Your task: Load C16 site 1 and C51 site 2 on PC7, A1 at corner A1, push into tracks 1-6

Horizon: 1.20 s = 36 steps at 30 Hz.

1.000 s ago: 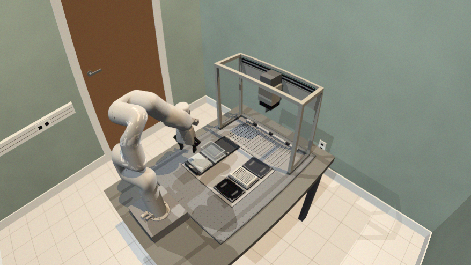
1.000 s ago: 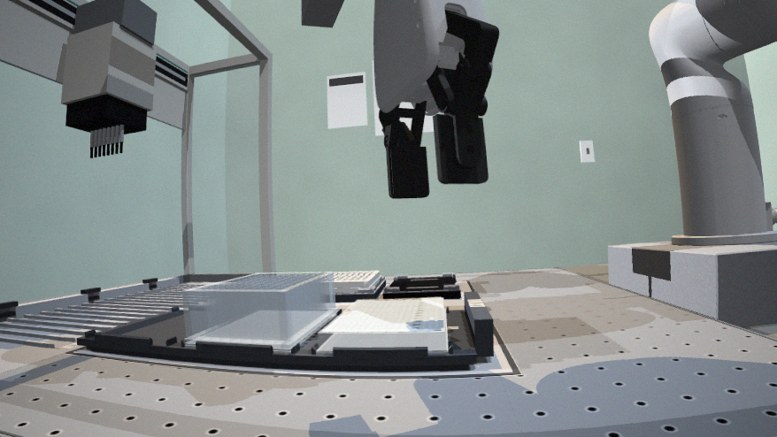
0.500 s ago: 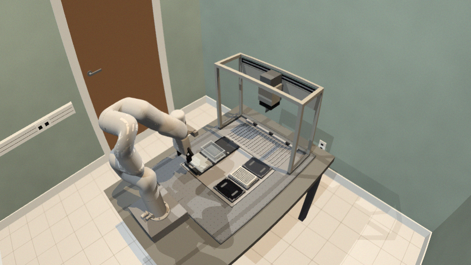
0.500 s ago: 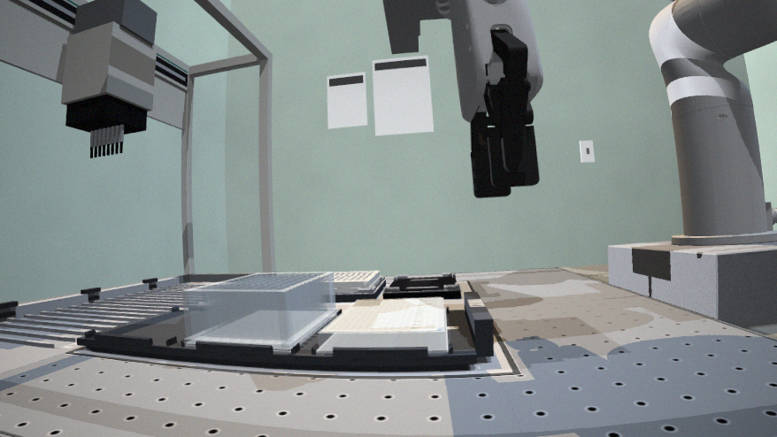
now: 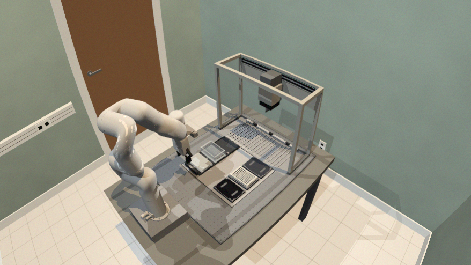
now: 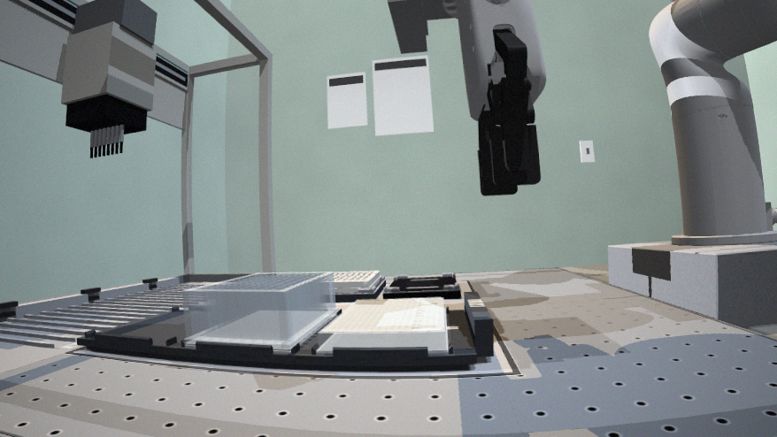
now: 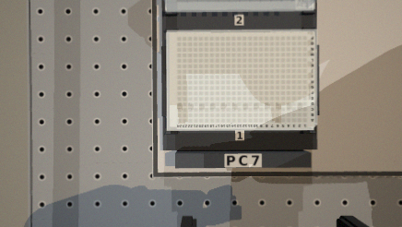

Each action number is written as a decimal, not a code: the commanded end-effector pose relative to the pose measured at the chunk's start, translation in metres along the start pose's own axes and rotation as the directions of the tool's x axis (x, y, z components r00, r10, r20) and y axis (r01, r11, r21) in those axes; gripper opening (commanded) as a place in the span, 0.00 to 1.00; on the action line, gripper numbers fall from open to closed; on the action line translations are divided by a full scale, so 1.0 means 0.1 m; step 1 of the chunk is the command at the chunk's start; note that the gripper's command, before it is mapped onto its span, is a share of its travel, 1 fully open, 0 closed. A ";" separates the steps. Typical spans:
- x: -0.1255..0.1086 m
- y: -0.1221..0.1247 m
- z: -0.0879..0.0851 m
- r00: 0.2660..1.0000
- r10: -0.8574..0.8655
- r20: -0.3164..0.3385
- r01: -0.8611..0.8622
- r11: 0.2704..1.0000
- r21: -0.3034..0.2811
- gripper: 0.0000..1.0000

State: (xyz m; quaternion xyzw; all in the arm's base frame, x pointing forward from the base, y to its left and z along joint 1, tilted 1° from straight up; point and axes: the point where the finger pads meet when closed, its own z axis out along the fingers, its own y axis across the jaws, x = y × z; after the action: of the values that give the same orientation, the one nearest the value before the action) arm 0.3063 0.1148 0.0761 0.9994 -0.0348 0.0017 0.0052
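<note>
Black PC7 (image 7: 242, 160) handle lies below open claw (image 6: 508, 163).

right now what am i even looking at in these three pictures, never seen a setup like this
It is one white robot arm bolted to a lab table, next to a framed instrument with grooved loading rails.

The first picture looks down from high up. The second is taken low at table level. The third comes from a camera on the arm's wrist, looking straight down.

A black tray marked PC7 lies in front of the rails. It carries a fine-grid white plate on site 1 and a clear tall block on site 2. To the side, a coarser white plate sits between two dark nests that look vacant.

The gripper hangs above the tray's handle end, fingers apart, holding nothing.
</note>
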 end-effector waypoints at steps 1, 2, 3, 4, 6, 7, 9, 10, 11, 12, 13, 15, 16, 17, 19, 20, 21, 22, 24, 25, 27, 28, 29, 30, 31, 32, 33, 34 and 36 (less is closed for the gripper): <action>0.01 0.00 0.04 1.000 0.000 -0.002 0.000 1.000 0.001 0.82; 0.01 0.00 0.05 1.000 0.000 -0.002 0.000 1.000 0.001 0.82; 0.01 0.00 0.07 1.000 0.000 -0.002 0.000 1.000 0.001 0.82; 0.01 0.00 0.09 1.000 0.000 -0.002 0.000 1.000 0.001 0.82; 0.01 0.00 0.12 1.000 0.000 -0.002 0.000 1.000 0.001 0.82; 0.01 0.00 0.14 1.000 0.000 -0.002 0.000 1.000 0.001 0.82; 0.01 0.00 0.14 1.000 0.000 -0.002 0.000 1.000 0.001 0.82; 0.01 0.00 0.15 1.000 0.000 -0.002 0.000 1.000 0.001 0.82; 0.01 0.00 0.17 1.000 0.000 -0.002 0.000 1.000 0.001 0.82; 0.01 0.00 0.19 1.000 0.000 -0.002 0.000 1.000 0.001 0.82; 0.01 0.00 0.20 1.000 0.000 -0.002 0.000 1.000 0.001 0.82; 0.01 0.00 0.24 1.000 0.000 -0.002 0.000 1.000 0.001 0.82; 0.01 0.00 0.25 1.000 0.000 -0.002 0.000 1.000 0.001 0.82; 0.01 0.00 0.27 1.000 0.000 -0.002 0.000 1.000 0.001 0.82; 0.01 0.00 0.30 1.000 0.000 -0.002 0.000 1.000 0.001 0.82; 0.01 0.00 0.32 1.000 0.000 -0.002 0.000 1.000 0.001 0.82; 0.01 0.00 0.34 1.000 0.000 -0.002 0.000 1.000 0.001 0.82; 0.01 0.00 0.36 1.000 0.000 -0.002 0.000 1.000 0.001 0.82; 0.01 0.00 0.39 1.000 0.000 -0.002 0.000 1.000 0.001 0.82; 0.01 0.00 0.39 1.000 0.000 -0.002 0.000 1.000 0.001 0.82; 0.01 0.00 0.41 1.000 0.000 -0.002 0.000 1.000 0.001 0.82; 0.01 0.00 0.42 1.000 0.000 -0.002 0.000 1.000 0.001 0.82; 0.01 0.00 0.44 1.000 0.000 -0.002 0.000 1.000 0.001 0.82; 0.01 0.00 0.46 1.000 0.000 -0.002 0.000 1.000 0.001 0.82; 0.01 0.00 0.47 1.000 0.000 -0.002 0.000 1.000 0.001 0.82; 0.01 0.00 0.49 1.000 0.000 -0.002 0.000 1.000 0.001 0.82; 0.01 0.00 0.51 1.000 0.000 -0.002 0.000 1.000 0.001 0.82; 0.01 0.00 0.52 1.000 0.000 -0.002 0.000 1.000 0.001 0.82; 0.01 0.00 0.56 1.000 0.000 -0.002 0.000 1.000 0.001 0.82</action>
State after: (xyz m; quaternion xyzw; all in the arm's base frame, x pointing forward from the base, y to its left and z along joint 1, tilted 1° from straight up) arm 0.3060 0.1141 0.0247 0.9994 -0.0349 0.0013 0.0053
